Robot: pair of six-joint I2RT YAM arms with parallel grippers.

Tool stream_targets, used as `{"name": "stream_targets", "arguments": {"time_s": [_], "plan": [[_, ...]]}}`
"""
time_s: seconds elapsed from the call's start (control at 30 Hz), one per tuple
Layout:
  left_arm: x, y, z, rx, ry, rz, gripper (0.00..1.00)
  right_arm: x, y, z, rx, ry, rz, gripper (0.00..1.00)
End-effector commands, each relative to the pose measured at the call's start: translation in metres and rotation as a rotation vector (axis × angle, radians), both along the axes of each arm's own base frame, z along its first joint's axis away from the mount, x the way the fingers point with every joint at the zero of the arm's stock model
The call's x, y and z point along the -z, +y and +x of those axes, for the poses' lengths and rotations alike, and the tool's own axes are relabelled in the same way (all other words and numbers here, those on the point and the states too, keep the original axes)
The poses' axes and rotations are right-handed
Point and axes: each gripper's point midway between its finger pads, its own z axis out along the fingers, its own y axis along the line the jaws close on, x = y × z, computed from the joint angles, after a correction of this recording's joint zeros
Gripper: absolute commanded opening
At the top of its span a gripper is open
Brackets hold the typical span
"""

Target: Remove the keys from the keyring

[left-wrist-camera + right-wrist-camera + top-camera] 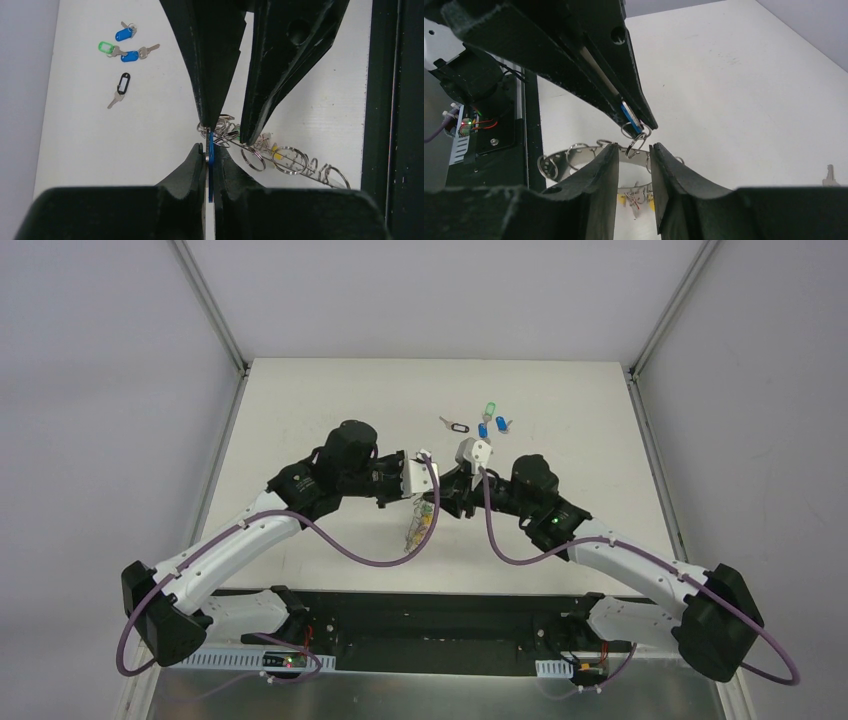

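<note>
My left gripper (210, 150) is shut on a blue key tag (211, 145), held edge-on above the table. Below the tag hangs the grey keyring (305, 172), threaded with several small split rings and yellow tags (274, 150). My right gripper (634, 149) meets it from the opposite side, open, its fingertips (248, 137) straddling the small split ring (633, 142) under the blue tag (628, 112). In the right wrist view the keyring (556, 162) curves behind my fingers. In the top view both grippers, left (428, 462) and right (447, 495), meet at the table's middle, with the keyring (418, 530) hanging below.
Several loose keys lie on the far part of the table: a black-tagged one (122, 84), a green one (106, 47) and two blue ones (125, 34) (131, 56). The dark base rail (430, 615) runs along the near edge.
</note>
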Motion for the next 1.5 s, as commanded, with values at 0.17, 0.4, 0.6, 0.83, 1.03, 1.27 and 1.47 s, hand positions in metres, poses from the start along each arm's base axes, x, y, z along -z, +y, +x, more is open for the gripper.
{"name": "stream_targets", "arguments": {"time_s": [0.17,0.4,0.6,0.83,1.03,1.27,1.47], "plan": [[-0.03,-0.007,-0.004,0.028,-0.045,-0.1,0.0,-0.04,0.02,-0.003,-0.073,-0.09,0.091,0.33],[-0.031,-0.004,0.0,0.006,-0.062,-0.092,0.0,-0.031,0.014,-0.002,-0.041,-0.077,0.072,0.31],[-0.033,-0.003,0.001,0.003,-0.069,-0.095,0.0,-0.024,0.007,-0.004,-0.024,-0.063,0.055,0.4],[-0.033,-0.003,0.0,0.005,-0.07,-0.098,0.0,-0.023,0.007,-0.004,-0.023,-0.067,0.054,0.28],[-0.034,-0.003,-0.001,0.007,-0.071,-0.102,0.0,-0.018,0.01,-0.004,-0.033,-0.051,0.041,0.23],[-0.035,-0.006,-0.004,0.023,-0.061,-0.116,0.0,-0.019,0.011,-0.003,-0.03,-0.049,0.042,0.11],[-0.036,-0.004,-0.003,0.014,-0.065,-0.119,0.0,-0.021,0.005,-0.003,-0.011,-0.05,0.034,0.0]]}}
